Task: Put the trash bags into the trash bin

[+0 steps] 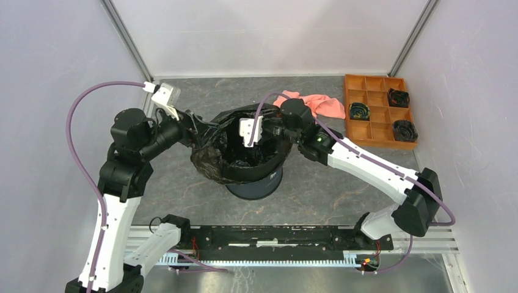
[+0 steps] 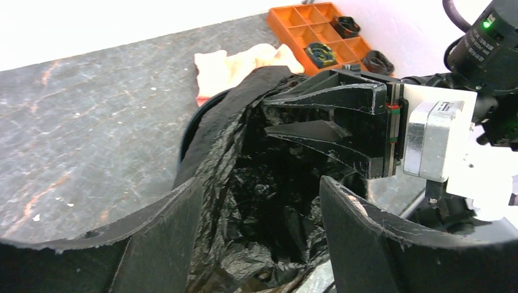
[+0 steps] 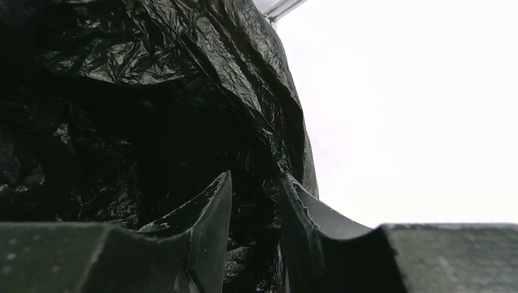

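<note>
The black trash bag [image 1: 235, 162] is draped over the mouth of the navy trash bin [image 1: 256, 186] at the table's middle and hangs down inside it. My left gripper [image 1: 204, 131] is at the bag's left rim. In the left wrist view [image 2: 261, 207] its jaws are wide apart with crumpled bag film [image 2: 226, 134] between them. My right gripper [image 1: 272, 131] reaches in from the right above the bin mouth and also shows in the left wrist view [image 2: 269, 119]. In the right wrist view [image 3: 256, 195] its fingers stand part open with no bag film pinched between them.
A salmon-pink cloth [image 1: 321, 104] lies behind the bin and shows in the left wrist view [image 2: 238, 64]. An orange compartment tray [image 1: 347, 107] with three black items stands at the back right. Walls close in on three sides.
</note>
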Action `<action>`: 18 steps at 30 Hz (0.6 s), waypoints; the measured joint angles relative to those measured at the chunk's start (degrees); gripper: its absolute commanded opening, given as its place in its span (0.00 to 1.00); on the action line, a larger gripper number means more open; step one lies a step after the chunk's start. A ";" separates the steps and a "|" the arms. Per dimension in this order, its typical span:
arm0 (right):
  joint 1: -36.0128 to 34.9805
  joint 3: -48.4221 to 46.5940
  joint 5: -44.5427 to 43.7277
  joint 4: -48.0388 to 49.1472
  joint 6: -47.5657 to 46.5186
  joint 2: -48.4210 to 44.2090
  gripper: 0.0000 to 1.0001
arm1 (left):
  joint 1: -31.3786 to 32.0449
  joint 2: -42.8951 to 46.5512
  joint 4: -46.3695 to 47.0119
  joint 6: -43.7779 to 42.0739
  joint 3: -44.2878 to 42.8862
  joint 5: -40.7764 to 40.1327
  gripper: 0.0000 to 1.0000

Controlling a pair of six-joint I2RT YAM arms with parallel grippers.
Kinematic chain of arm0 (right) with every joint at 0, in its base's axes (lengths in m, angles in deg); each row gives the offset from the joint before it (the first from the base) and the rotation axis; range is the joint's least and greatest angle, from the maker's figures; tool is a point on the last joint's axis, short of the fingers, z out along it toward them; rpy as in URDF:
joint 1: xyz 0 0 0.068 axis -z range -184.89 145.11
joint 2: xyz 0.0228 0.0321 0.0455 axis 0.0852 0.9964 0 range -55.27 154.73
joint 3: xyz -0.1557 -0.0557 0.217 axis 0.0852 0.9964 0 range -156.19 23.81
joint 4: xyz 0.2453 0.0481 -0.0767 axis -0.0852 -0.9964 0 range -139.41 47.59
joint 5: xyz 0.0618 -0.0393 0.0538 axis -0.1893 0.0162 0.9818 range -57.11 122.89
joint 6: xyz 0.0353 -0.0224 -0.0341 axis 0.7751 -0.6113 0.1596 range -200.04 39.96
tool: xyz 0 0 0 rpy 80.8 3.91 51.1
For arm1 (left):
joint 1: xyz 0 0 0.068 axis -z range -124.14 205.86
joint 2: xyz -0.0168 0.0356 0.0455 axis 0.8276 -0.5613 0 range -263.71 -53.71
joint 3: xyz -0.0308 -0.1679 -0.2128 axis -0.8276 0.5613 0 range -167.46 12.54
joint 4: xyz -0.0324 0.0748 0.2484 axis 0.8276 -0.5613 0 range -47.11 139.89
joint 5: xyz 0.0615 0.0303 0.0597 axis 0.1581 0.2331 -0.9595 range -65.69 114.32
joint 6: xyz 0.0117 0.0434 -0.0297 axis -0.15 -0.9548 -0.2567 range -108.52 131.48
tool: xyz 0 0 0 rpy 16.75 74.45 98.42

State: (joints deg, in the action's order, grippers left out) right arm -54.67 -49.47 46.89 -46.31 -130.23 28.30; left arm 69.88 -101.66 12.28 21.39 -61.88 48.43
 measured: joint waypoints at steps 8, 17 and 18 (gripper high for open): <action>0.00 1.81 1.81 1.33 0.00 -2.58 0.39 | 0.00 -2.01 1.77 4.33 0.24 5.01 0.82; 0.02 1.86 0.66 3.04 -1.97 -0.13 0.36 | 0.00 -2.32 4.20 7.41 0.22 9.27 0.92; 0.02 1.86 0.31 3.39 -2.32 0.33 0.28 | 0.00 -2.38 4.13 7.41 0.00 9.42 0.95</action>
State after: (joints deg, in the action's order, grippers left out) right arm -54.65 -47.61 47.20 -42.93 -132.55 28.63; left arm 69.88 -104.04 16.41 28.80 -61.88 57.85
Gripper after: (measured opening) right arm 0.440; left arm 0.910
